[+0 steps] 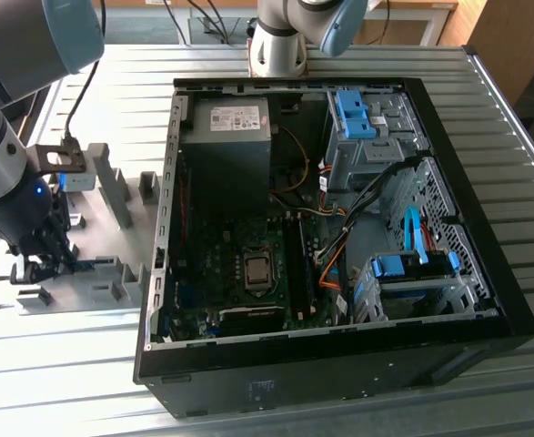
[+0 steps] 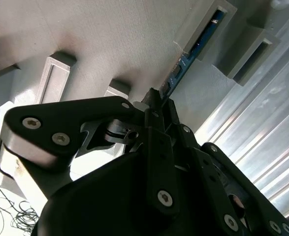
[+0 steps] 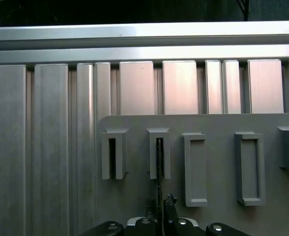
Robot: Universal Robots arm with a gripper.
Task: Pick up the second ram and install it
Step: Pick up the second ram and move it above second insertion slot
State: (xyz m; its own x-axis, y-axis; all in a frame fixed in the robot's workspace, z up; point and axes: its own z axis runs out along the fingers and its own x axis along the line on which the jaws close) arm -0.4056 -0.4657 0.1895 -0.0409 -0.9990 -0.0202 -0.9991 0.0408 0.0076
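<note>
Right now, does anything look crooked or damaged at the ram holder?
Nothing stands out. The second ram sits straight in its grey slot, in line with the gripper; no damage shows.

— Looks like what?
— Long, thin, flat blue circuit-board stick, the second ram (image 2: 186, 61), with small components on its blue face in the second wrist view.
— Lying flat?
— No. Standing upright on its long edge; in the first wrist view the second ram (image 3: 159, 157) seen edge-on, a thin dark line.
— Sitting where?
— In a narrow raised pocket of the grey holder (image 3: 272, 196) on the counter (image 1: 66, 382). In the exterior view, at about nine o'clock from the open computer case (image 1: 339, 373), apart from it.
— Free or held?
— Pinched near the middle between the fingers (image 3: 170, 202), seated in its pocket, not yet lifted out.
</note>
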